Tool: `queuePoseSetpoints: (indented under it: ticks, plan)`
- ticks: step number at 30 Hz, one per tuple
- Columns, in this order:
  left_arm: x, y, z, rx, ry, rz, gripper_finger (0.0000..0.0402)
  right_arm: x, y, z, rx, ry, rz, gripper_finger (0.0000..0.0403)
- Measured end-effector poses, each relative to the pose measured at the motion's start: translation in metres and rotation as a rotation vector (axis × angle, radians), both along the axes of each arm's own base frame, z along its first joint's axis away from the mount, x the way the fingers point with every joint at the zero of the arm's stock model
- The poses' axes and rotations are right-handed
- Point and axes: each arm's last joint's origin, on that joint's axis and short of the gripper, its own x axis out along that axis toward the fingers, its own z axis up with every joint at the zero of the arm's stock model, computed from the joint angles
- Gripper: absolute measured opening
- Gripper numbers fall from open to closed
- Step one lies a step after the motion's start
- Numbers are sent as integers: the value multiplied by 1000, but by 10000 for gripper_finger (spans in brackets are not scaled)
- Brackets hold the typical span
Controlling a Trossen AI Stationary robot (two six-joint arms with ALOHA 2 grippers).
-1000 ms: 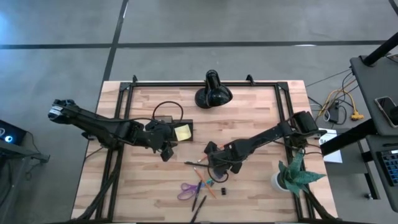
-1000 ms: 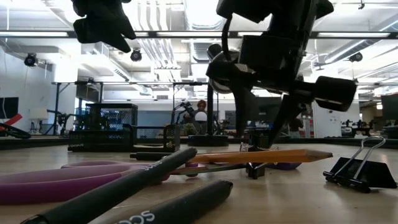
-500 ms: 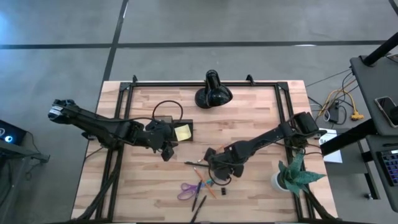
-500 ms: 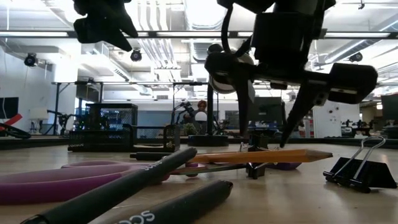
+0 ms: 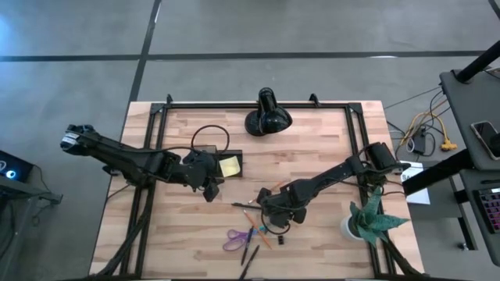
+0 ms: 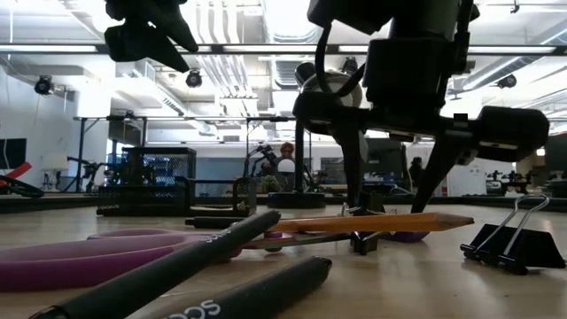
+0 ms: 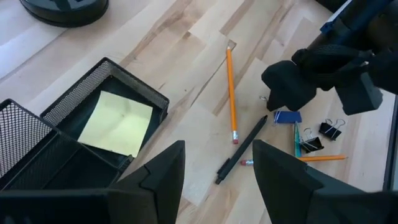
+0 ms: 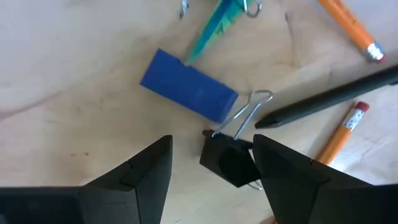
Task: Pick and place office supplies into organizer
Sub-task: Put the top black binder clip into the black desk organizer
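Note:
My right gripper (image 8: 211,146) hangs open, pointing down over the scattered office supplies near the table's middle (image 5: 275,217). A black binder clip (image 8: 229,163) lies on the wood between its fingers, and I cannot tell whether they touch it. Beside the clip lie a blue block (image 8: 189,93), the teal blades of the purple scissors, a black pen (image 8: 336,96) and orange pencils (image 8: 345,134). My left gripper (image 7: 217,146) hovers open above the black mesh organizer (image 7: 134,78), which holds the yellow sticky-note pad (image 7: 117,121).
Purple scissors (image 5: 234,238) and more black pens (image 6: 177,266) lie toward the near edge. Another binder clip (image 6: 514,241) sits to the right in the low view. A black dome lamp (image 5: 267,117) stands at the far edge and a potted plant (image 5: 367,220) at the near right.
My right gripper has rolled about its wrist above the supplies, so its two fingers now stand farther apart across the low view. The supplies on the table have not shifted.

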Motion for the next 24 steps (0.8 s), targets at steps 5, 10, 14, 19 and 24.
queuePoseSetpoints:
  ticks: [5,10,14,19,24]
  plan:
    - [0,0,0,3,-3,4,169,1,-1,1,-24,-10,-10,185]
    - [0,1,0,14,-7,15,169,0,-2,0,-23,-6,-14,150]
    - [0,1,0,16,-8,17,169,0,-2,-1,-19,-3,-20,125]
    - [0,1,1,17,-10,18,169,0,-3,-1,-13,-2,-42,95]
    - [3,0,-2,24,1,21,169,1,-5,0,0,5,-98,64]
